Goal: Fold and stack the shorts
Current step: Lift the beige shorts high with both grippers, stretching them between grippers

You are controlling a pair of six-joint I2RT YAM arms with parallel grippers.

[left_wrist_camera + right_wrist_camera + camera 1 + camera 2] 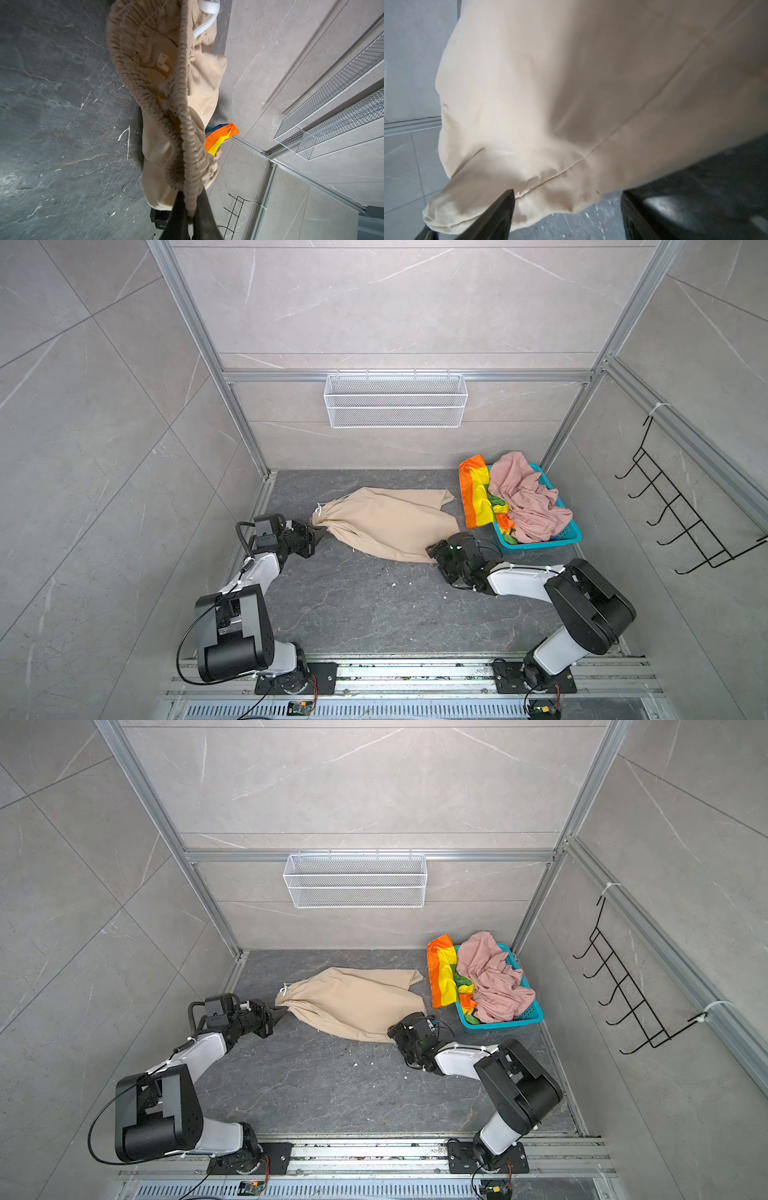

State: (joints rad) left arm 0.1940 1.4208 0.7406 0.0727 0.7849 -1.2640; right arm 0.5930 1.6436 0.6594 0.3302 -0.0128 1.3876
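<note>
The beige shorts (pixel 386 522) lie spread across the middle of the dark tabletop (pixel 374 605), gathered waistband toward nine o'clock, legs toward three. The left gripper (pixel 192 199) is clamped tight on the waistband's nine o'clock end. At the shorts' five o'clock corner the right gripper (pixel 568 197) stands released, jaws wide apart. The leg hem drapes across one finger (pixel 496 214), seemingly resting on it, though blur hides the contact. At two o'clock the teal basket (pixel 540 545) holds the pink shorts (pixel 528 497), and the rainbow-striped shorts (pixel 478 497) hang over its nine o'clock rim.
</note>
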